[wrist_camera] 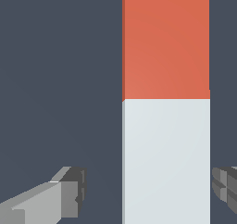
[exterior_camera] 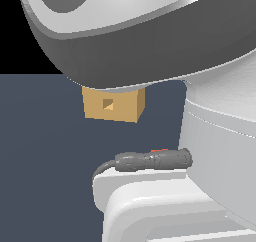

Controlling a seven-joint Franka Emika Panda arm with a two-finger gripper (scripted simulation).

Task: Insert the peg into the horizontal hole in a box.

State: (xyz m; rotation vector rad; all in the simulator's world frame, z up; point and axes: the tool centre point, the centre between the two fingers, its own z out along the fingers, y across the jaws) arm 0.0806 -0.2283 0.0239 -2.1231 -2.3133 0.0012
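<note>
peg (wrist_camera: 165,102): long square-sectioned bar, one half orange-red, one half white, colours meeting in a straight line; lies flat on the dark surface. box (exterior_camera: 114,105): plain tan cube, upright, top edge hidden. hole (exterior_camera: 108,104): small square opening, centred in the box's facing side.

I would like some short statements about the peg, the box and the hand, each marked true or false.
1. In the wrist view the peg is half orange-red and half white. True.
2. The fingers are closed on the peg. False: both stand apart from it, with a gap on each side.
3. The box has a small square hole in its face. True.
4. The peg is already inside the hole. False: the hole is empty.
5. The box is blue. False: it is tan.
</note>
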